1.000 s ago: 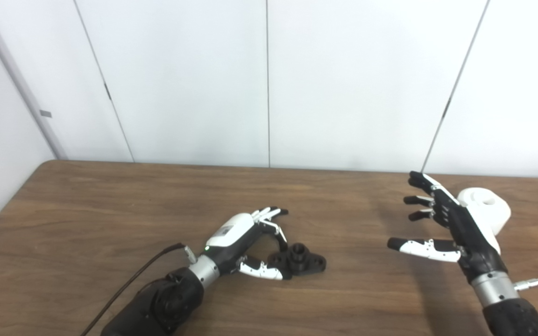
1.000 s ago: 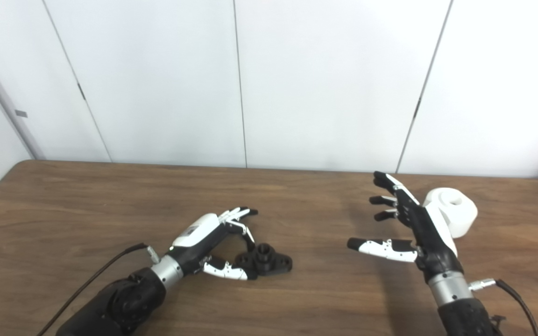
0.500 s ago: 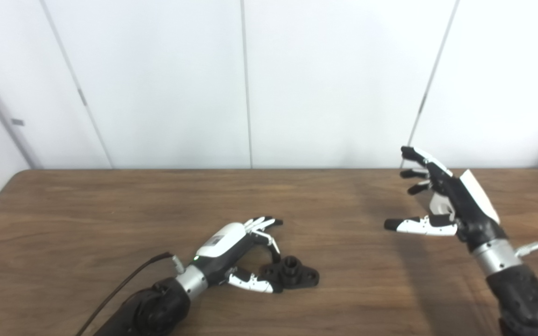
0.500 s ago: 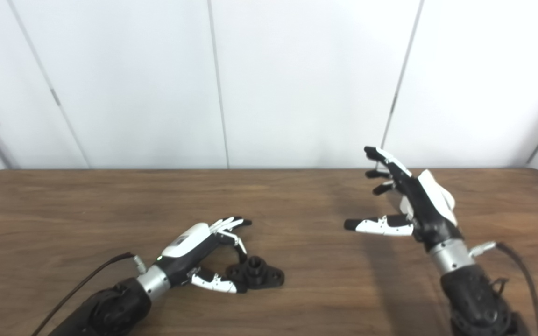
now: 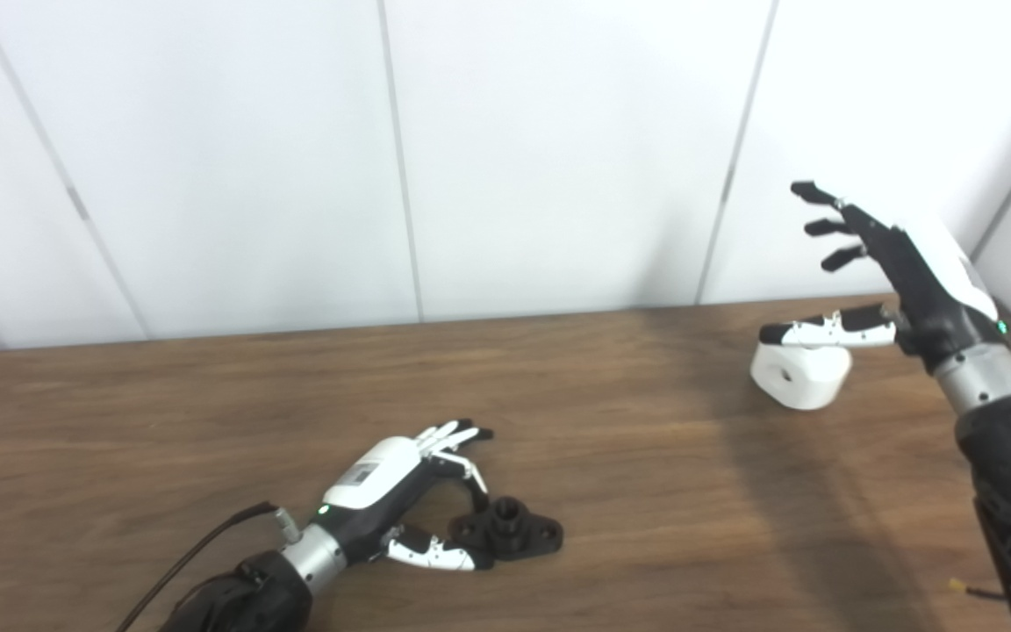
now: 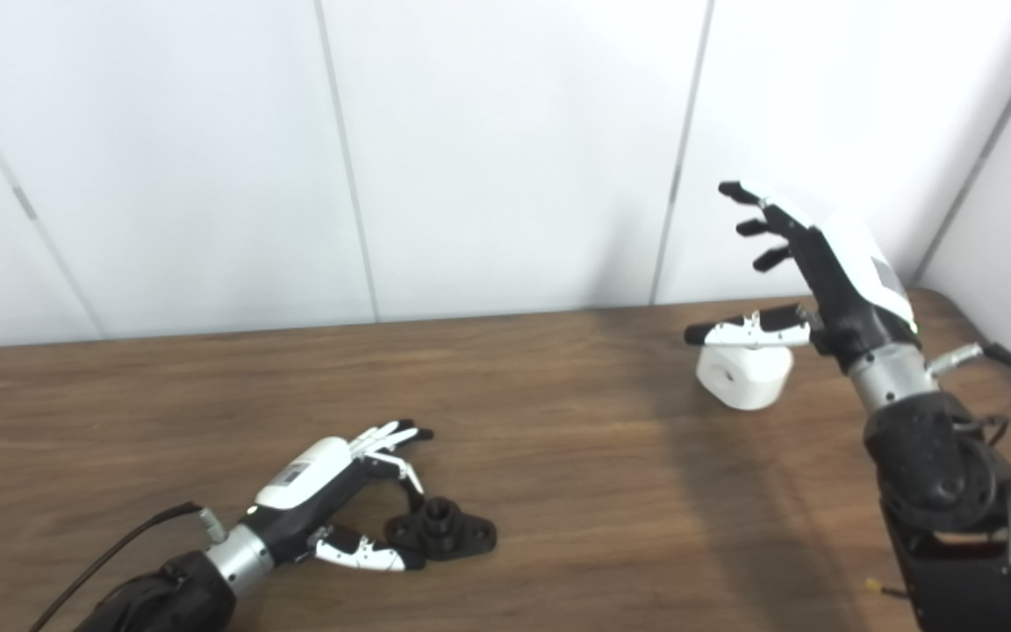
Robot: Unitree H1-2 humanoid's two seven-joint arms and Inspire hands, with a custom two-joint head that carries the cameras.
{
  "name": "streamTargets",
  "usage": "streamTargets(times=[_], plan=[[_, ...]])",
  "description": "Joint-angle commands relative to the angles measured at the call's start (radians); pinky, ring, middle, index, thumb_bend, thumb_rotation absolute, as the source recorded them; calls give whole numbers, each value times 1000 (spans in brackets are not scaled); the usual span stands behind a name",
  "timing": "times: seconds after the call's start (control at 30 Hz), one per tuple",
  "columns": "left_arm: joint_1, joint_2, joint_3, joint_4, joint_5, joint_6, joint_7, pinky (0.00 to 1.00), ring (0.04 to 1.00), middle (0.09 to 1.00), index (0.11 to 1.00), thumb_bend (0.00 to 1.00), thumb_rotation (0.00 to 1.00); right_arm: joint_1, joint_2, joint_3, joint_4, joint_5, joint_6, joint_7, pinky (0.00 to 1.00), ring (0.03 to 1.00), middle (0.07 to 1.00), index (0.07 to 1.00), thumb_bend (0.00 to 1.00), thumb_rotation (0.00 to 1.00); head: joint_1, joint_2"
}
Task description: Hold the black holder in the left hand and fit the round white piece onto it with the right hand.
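My right hand (image 5: 905, 268) rose since earlier frame, fingers spread wide, holding nothing, thumb above round white piece (image 5: 799, 376) on table (image 5: 207, 421). Left hand (image 5: 400, 491) part-curled around black holder (image 5: 510, 537); firm grip unclear.

No legible text, brand, number or sign is found on any surface. The left hand (image 5: 383, 487) carries a small grey label patch on its white back shell, but its markings are too small to read.
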Motion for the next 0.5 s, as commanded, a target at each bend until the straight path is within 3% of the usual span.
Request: streamTargets(times=[0.0, 0.07, 0.1, 0.23, 0.47], plan=[[66, 34, -52, 35, 84, 19, -105, 1000, 1000, 945, 483, 525, 60, -52, -45, -20, -33, -9, 21, 9, 620, 799, 890, 872, 792, 215, 1, 1], [67, 40, -50, 47, 89, 1, -90, 1000, 1000, 942, 483, 525, 60, -57, -119, -10, -37, 0, 63, 90, 674, 841, 922, 898, 834, 250, -49, -4], [68, 42, -49, 51, 90, -6, -86, 1000, 1000, 941, 483, 525, 60, -59, -145, -6, -40, 4, 82, 125, 767, 916, 975, 934, 927, 318, -49, -4], [73, 49, -37, 63, 87, -20, -77, 1000, 1000, 940, 483, 525, 60, -63, -262, 8, -58, 10, 147, 240, 825, 993, 999, 951, 996, 376, -127, -20], [81, 47, -23, 96, 75, -68, -67, 1000, 1000, 939, 482, 525, 61, -74, -320, 34, -66, -27, 237, 321, 820, 1000, 1000, 936, 1000, 383, -222, -57]])
